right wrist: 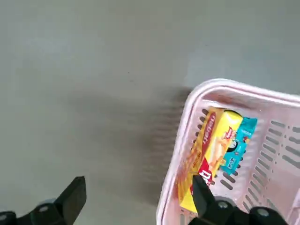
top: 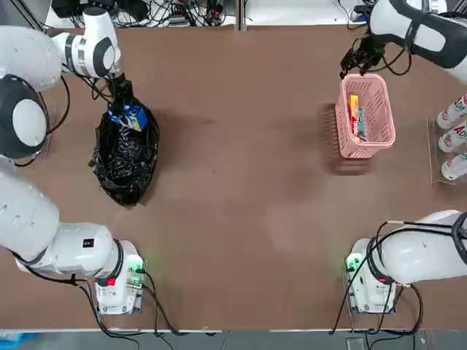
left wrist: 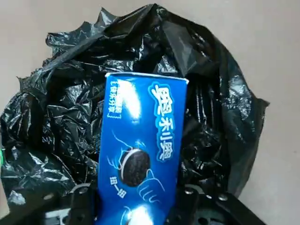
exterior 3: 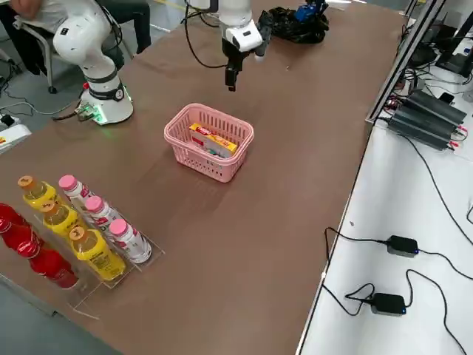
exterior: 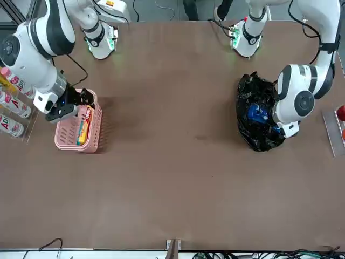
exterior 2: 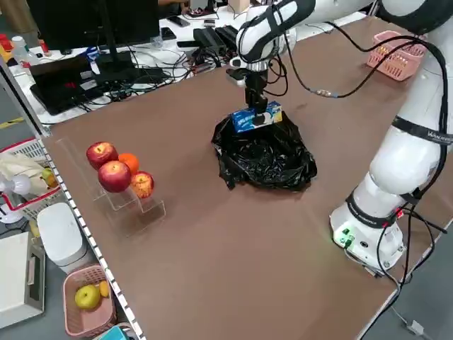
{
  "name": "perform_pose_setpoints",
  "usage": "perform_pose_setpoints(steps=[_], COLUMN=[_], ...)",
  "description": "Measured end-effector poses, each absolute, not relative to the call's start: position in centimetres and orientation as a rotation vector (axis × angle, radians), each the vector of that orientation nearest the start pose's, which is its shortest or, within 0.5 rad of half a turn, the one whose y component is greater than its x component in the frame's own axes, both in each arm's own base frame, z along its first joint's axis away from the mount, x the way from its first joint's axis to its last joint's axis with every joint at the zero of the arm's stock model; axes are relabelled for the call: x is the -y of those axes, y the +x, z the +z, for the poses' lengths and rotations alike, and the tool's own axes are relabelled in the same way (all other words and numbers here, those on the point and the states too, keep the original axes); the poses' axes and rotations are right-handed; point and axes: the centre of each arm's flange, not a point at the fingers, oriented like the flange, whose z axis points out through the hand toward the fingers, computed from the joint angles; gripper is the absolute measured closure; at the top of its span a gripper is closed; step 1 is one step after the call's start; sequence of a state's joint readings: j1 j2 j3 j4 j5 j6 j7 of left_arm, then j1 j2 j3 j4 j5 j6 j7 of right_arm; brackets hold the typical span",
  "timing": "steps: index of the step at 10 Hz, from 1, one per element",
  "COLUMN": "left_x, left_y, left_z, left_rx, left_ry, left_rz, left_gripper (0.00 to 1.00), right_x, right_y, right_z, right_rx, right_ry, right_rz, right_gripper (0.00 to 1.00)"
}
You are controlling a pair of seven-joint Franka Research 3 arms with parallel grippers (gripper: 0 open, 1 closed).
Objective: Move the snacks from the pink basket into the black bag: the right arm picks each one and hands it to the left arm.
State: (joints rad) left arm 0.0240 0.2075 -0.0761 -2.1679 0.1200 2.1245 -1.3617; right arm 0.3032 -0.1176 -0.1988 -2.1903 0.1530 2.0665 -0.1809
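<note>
Top view: the left hand (top: 125, 102) gripped the blue packet (top: 131, 115) over the black bag (top: 125, 157); the right hand (top: 355, 61) hovered at the pink basket's (top: 381, 102) far corner.
Left wrist view: the blue packet stood above the bag's mouth.
Right wrist view: the right hand's fingers (right wrist: 72, 197) were spread, empty; the yellow packet (right wrist: 209, 150) and teal packet (right wrist: 238, 144) lay in the basket.

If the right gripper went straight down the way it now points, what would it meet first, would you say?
Probably the near rim of the pink basket: the open right gripper straddles that wall, one finger over bare table, the other above the yellow packet. Depth is hard to judge.
</note>
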Motion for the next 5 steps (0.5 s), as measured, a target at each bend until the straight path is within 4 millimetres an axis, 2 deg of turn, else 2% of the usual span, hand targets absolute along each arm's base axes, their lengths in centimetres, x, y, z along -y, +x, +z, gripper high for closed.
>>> perform_pose_setpoints(steps=[2,4,5], left_x=[2.5,2.7,2.7], left_y=[53.2,53.3,53.3], left_z=[27.8,27.9,28.1], left_rx=[1.68,1.677,1.676], left_ry=[-2.378,-2.38,-2.378], left_rz=[0.208,0.207,0.209], left_gripper=[0.25,0.24,0.2], right_x=[-3.1,-1.8,-1.5], right_y=[50.1,49.4,49.1], right_z=[41.6,39.3,38.4], right_rx=[0.254,0.227,0.231], right_ry=[-2.978,-2.989,-2.993], right_rz=[-0.005,-0.044,-0.06], right_gripper=[0.0,0.0,0.0])
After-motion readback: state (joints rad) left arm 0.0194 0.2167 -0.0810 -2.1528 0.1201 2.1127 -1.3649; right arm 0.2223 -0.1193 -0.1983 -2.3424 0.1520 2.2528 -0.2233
